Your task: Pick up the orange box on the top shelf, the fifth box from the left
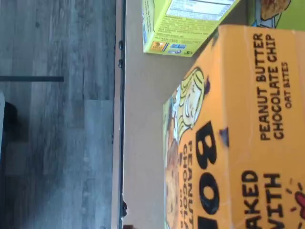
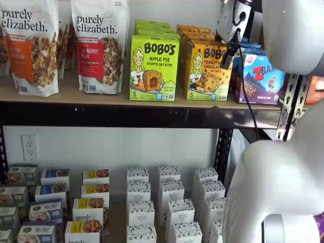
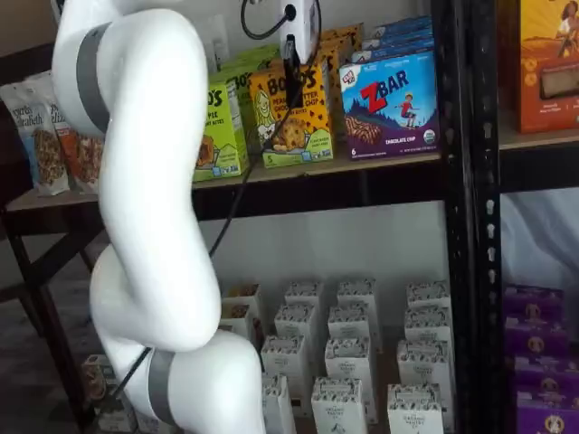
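The orange box (image 2: 204, 71), a yellow-orange Bobo's Peanut Butter Chocolate Chip carton, stands upright on the top shelf (image 2: 126, 115) between a lime-green box and a blue ZBar box. It also shows in a shelf view (image 3: 291, 116), and it fills the wrist view (image 1: 238, 133) at close range. My gripper (image 2: 231, 52) hangs at the box's upper right corner, white body above and black fingers down. In a shelf view the fingers (image 3: 293, 80) overlap the box's front top. No gap between them shows, and whether they hold the box is unclear.
A lime-green Bobo's Apple Pie box (image 2: 154, 68) stands left of the orange box and a ZBar box (image 2: 262, 77) right of it. Purely Elizabeth bags (image 2: 98, 45) stand further left. Black uprights (image 3: 461, 181) flank the bay. Small white cartons (image 2: 172, 202) fill the lower shelf.
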`<action>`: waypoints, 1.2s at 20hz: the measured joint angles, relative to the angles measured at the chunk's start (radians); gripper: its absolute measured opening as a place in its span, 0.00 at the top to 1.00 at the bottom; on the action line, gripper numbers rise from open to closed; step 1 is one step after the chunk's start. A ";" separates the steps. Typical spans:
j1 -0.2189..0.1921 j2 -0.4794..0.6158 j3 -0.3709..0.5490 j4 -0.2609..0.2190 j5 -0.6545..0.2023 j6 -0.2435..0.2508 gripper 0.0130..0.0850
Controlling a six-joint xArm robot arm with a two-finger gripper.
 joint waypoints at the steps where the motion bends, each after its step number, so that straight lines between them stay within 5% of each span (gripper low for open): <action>1: -0.001 0.000 -0.001 -0.003 -0.001 -0.001 0.00; 24: 0.008 0.007 -0.007 -0.053 0.014 0.001 0.00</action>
